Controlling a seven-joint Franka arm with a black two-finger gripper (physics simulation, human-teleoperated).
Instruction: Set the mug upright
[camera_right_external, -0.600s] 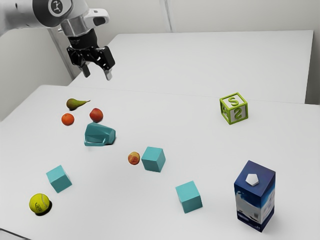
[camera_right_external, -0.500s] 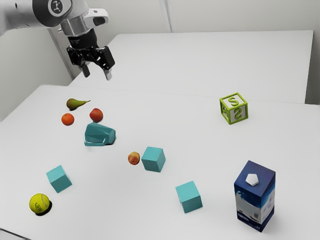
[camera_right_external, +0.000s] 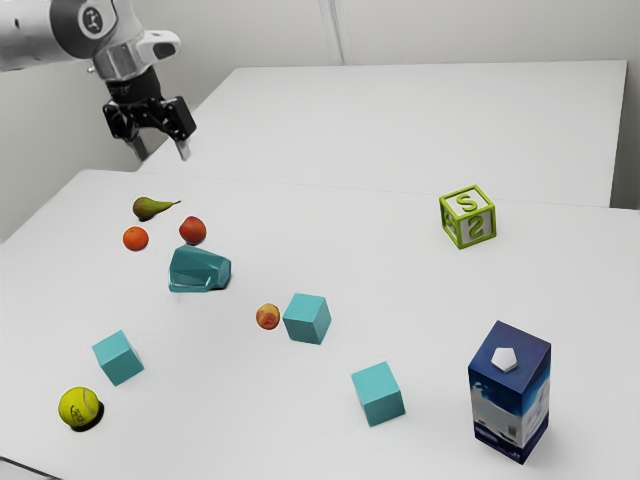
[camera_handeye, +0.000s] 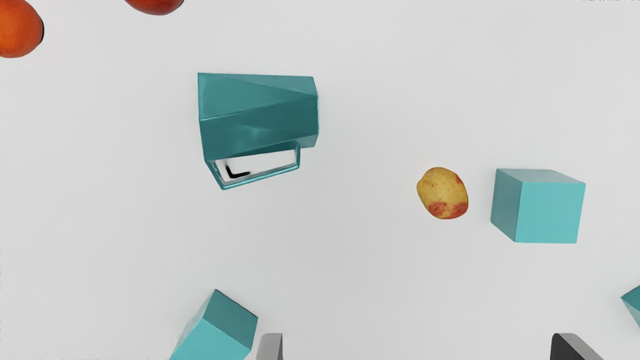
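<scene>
Arm (camera_right_external: 40, 35): entered the exterior view from ten o'clock, its hand bent downward
Pincer (camera_right_external: 162, 150): hung at ten o'clock, well above the surface (camera_right_external: 300, 420), pointing down, fingers spread wide apart
Badge (camera_right_external: 93, 20): round and dark on the arm, with a pale figure
Letter block (camera_right_external: 467, 216): sat at three o'clock, a green "S" on its side face
Carton (camera_right_external: 510, 390): stood upright at four o'clock, blue and white, white-capped; its small print was unreadable, its contents hidden
Mug (camera_right_external: 200, 270): lay on its side at nine o'clock, its handle (camera_handeye: 262, 179) jutting sideways, its inside hidden from view
Potato (camera_right_external: 268, 316): rested near the mug, toward its four o'clock
</scene>
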